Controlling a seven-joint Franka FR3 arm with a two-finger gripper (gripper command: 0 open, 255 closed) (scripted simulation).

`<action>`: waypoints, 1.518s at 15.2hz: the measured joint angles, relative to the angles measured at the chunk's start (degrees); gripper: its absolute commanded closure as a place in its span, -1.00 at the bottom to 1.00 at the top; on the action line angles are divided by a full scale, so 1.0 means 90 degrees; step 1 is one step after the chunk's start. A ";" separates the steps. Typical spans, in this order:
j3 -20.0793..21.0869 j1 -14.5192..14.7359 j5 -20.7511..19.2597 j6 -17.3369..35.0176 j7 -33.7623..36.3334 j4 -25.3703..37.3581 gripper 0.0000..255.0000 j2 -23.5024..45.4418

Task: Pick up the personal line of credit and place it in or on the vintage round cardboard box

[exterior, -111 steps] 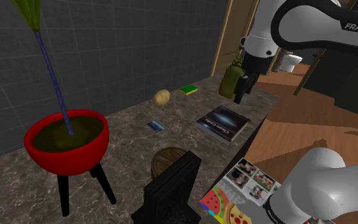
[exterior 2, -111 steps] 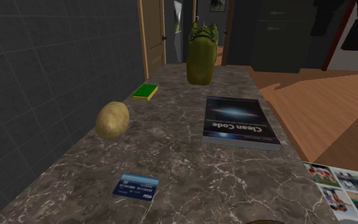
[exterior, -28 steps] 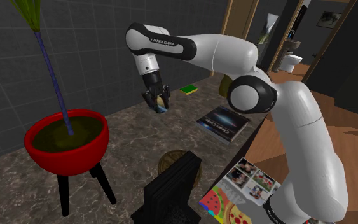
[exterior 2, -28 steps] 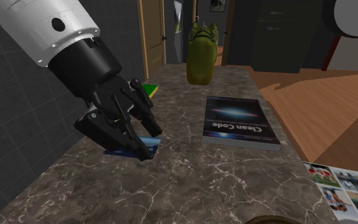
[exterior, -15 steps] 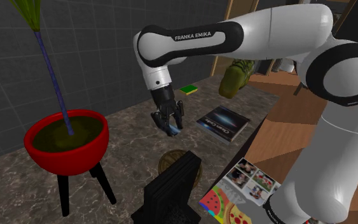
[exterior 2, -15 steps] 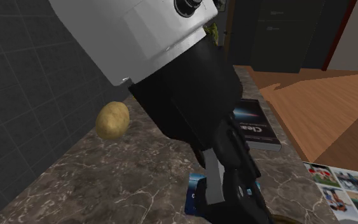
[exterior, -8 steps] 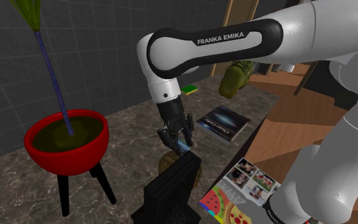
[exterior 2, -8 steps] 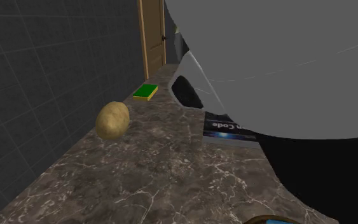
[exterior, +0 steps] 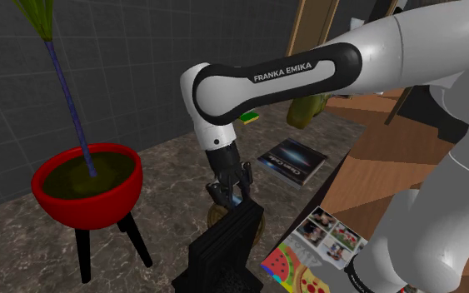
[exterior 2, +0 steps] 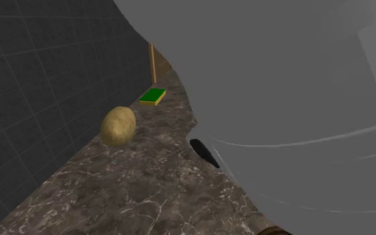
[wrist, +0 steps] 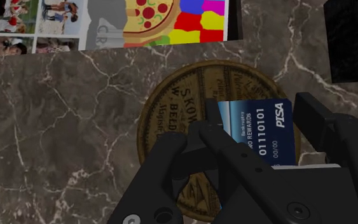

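The card (wrist: 264, 135) was clamped between the jaws of the gripper (wrist: 255, 119), the box (wrist: 177, 108) seen directly beyond them.

- Desk (exterior: 166, 171): dark marble top with pale veins, running along a dark tiled wall.
- Round brown box with a lettered lid (wrist: 171, 108): sits flat on the desk.
- Colourful printed sheet with pizza art and photos (wrist: 139, 19): near the box, at the desk edge.
- Black boxy block (exterior: 228, 245): just beside the box.
- Red bowl planter on black legs (exterior: 87, 187): well apart, at the shoulder view's left.
- Dark-covered book (exterior: 291, 159): lies flat.
- Brown potato (exterior 2: 118, 125) and green-and-yellow sponge (exterior 2: 152, 96): near the wall.
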 measured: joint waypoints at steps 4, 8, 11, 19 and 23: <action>0.0004 0.0004 -0.0025 0.0306 -0.0045 -0.0198 1.00 0.0114; 0.0013 0.0015 -0.0054 0.0649 -0.0078 -0.0385 1.00 0.0276; 0.0021 0.0025 -0.0054 0.0770 -0.0081 -0.0459 1.00 0.0322; 0.0022 0.0026 -0.0053 0.0789 -0.0083 -0.0477 -1.00 0.0321; 0.0013 0.0017 -0.0070 0.0695 -0.0074 -0.0348 -1.00 0.0356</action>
